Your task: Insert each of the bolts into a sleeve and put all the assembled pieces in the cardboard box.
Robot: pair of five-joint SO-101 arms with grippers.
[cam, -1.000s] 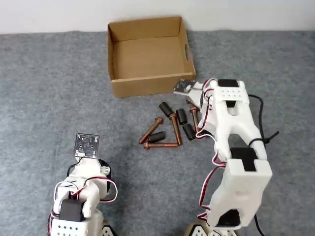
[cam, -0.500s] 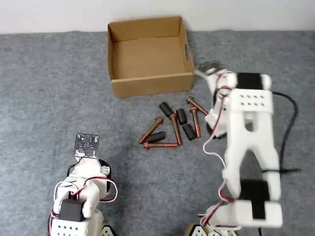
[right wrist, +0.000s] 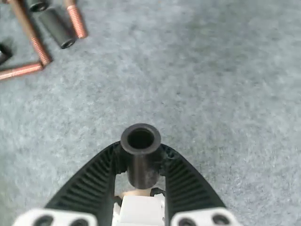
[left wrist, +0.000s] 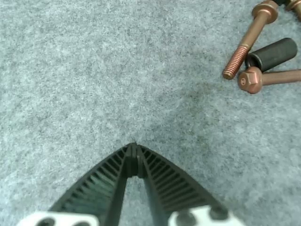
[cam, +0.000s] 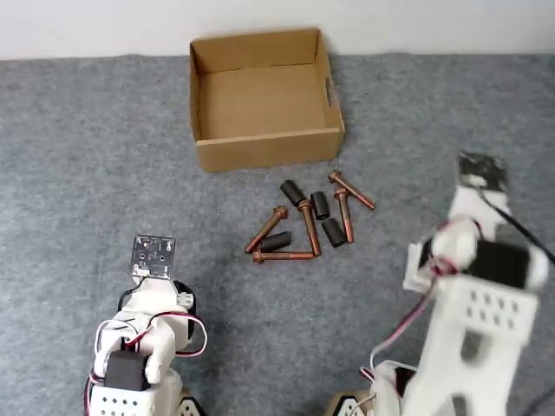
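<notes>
Five bolts (cam: 307, 227) and four loose sleeves (cam: 320, 204) lie clustered on the counter (cam: 87, 156) just in front of the cardboard box (cam: 269, 149). R gripper (right wrist: 141, 149), further out to the box's front-right, is clamped on a fifth sleeve (right wrist: 140, 165), black, bore twd the cam. L gripper (left wrist: 133, 150): jaws fully closed, empty, front-left of the box.
</notes>
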